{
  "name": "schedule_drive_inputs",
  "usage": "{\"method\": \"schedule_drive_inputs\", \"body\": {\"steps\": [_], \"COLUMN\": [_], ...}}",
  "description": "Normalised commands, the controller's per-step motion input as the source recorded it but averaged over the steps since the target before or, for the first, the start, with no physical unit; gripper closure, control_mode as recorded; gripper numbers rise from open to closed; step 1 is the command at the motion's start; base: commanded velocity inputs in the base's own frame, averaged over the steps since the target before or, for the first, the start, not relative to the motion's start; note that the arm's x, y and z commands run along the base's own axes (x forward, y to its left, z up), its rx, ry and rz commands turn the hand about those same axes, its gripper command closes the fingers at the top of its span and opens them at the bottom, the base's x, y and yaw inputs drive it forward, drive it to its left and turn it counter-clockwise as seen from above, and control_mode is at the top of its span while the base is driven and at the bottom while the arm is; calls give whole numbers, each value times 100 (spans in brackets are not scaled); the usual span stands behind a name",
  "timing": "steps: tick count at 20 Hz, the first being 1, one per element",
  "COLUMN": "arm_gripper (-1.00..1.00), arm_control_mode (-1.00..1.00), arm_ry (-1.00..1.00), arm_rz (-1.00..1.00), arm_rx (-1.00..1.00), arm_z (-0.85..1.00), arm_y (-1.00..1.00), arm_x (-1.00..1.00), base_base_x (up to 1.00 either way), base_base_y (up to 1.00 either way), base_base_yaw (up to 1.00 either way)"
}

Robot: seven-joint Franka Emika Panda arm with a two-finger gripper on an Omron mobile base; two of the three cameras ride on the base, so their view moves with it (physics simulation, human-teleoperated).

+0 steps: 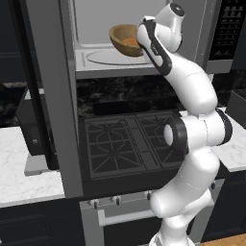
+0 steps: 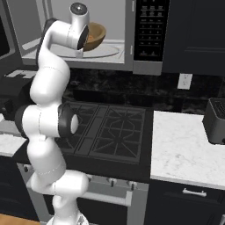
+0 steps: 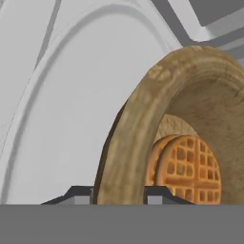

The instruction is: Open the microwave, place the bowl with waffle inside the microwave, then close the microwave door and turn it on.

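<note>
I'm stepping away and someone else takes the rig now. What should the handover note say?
Gripper: shut on the bowl's wall, one fingertip either side.
Bowl: tilted, held inside the microwave cavity over the turntable; whether it touches is unclear.
Waffle: in the bowl.
Microwave door: swung open at left.
Done: door opened, bowl brought in.
Left: set the bowl down, release, withdraw, close the door, press start.

A black gas stove [image 2: 105,127] with dark grates is set between two white marble tables, one to the left [image 1: 19,168] and one to the right [image 2: 184,149]. Behind the stove a dark speckled backsplash [image 2: 132,88] is seen, carrying a white wall outlet [image 2: 185,81]. Dark cabinets [image 2: 193,35] are mounted above the right table, and dark lower cabinets [image 2: 184,202] beneath it. A dark boxy toaster [image 2: 216,121] is placed at the far right. A strip of wooden floor [image 1: 226,239] is visible below.
</note>
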Motion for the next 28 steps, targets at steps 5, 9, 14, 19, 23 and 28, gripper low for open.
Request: {"method": "schedule_drive_inputs", "body": {"steps": [5,9,14,19,23,28], "arm_gripper": [100,100,100,100,100,100], "arm_control_mode": [-100,-100,-100,-100,-100,-100], "arm_ry": [0,0,0,0,0,0], "arm_rz": [0,0,0,0,0,0], "arm_rx": [0,0,0,0,0,0], "arm_z": [-27,-31,-38,-34,-2,0], "arm_y": [0,0,0,0,2,0], "arm_x": [41,41,22,10,0,0], "base_base_x": [0,0,0,0,0,0], "base_base_y": [0,0,0,0,0,0], "base_base_yaw": [0,0,0,0,0,0]}}
